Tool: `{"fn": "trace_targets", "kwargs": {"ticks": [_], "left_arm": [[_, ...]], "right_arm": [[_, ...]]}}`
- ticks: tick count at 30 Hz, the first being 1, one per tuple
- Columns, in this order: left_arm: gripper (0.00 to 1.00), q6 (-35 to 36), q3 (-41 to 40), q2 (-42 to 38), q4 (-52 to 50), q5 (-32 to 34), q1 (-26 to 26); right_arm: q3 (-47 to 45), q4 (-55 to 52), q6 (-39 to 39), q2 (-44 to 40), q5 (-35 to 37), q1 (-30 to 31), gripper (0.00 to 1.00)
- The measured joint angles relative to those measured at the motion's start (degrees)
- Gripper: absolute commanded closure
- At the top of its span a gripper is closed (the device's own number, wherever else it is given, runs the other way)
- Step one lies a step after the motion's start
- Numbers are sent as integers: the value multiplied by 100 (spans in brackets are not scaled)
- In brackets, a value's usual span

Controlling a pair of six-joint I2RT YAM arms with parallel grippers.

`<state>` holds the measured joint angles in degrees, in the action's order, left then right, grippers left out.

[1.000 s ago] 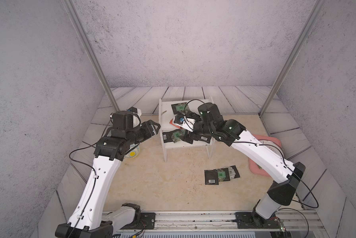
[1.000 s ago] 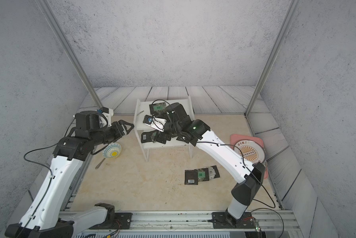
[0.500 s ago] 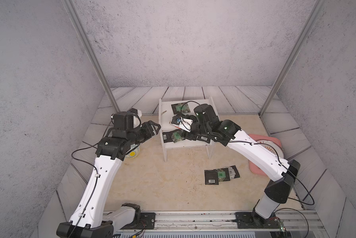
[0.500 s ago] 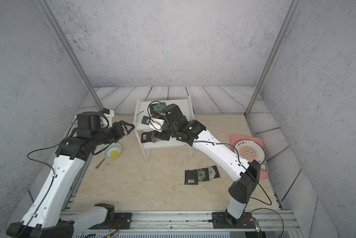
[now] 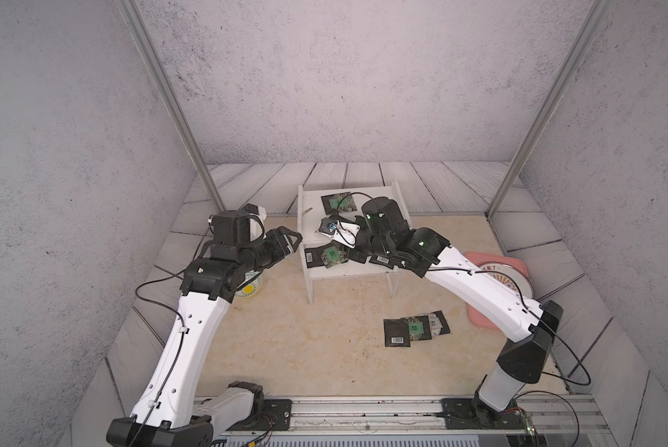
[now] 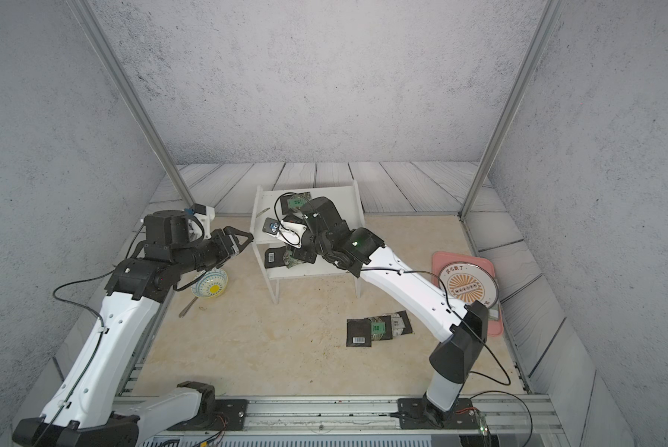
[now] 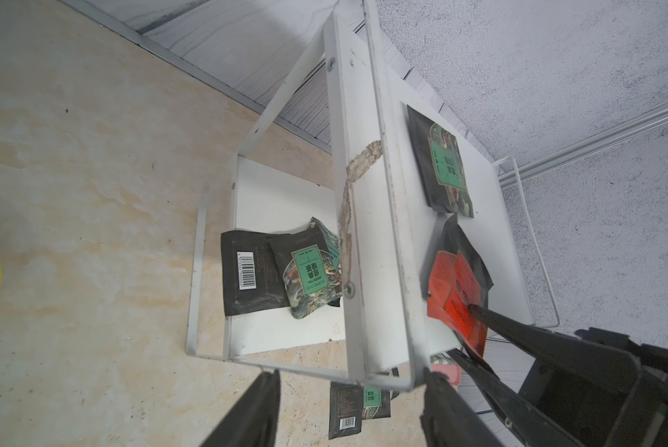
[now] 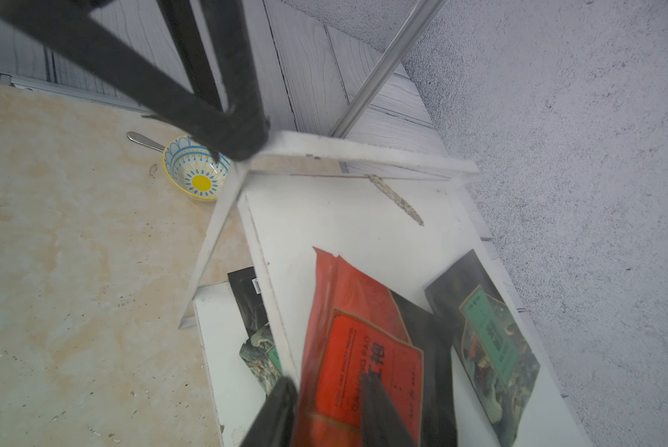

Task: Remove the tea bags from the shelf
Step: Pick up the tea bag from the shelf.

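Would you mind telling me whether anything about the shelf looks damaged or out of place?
Yes: on the white shelf, a ragged brownish strip hangs off the side panel nearest the patterned bowl, like peeling edging; the right wrist view shows it too. Otherwise, the tea bags on the lower board merely overlap untidily.

Grey speckled concrete-look walls [image 5: 363, 77] all round, silver metal corner posts [image 5: 162, 96], beige marbled floor slab [image 5: 305, 348] with pale grey wood-look planks [image 5: 440, 185] bordering it. Soft even light.
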<state>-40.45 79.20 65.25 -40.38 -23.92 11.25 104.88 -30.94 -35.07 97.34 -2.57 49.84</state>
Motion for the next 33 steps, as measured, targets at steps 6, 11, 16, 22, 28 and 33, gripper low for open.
{"fn": "trace_targets", "kwargs": {"ticks": [6,11,16,22,28,33], "left_arm": [[38,-33,-24,-2,35,-44,0],[38,-59,-26,-2,35,-61,0],[38,-70,-31,-2,37,-79,0],[38,-79,-31,-9,35,-74,0],[39,-79,-33,-20,33,-72,-24],[39,-76,-116,-98,33,-50,-37]], "right_arm": [[-85,35,46,-107,74,42,83],[-153,15,81,-208,116,63,93],[-236,-83,133,-356,144,79,96],[-321,-208,275,-592,179,111,96],[-398,-282,684,-1119,96,127,96],[-691,-291,1172,-1912,-133,136,96]]}}
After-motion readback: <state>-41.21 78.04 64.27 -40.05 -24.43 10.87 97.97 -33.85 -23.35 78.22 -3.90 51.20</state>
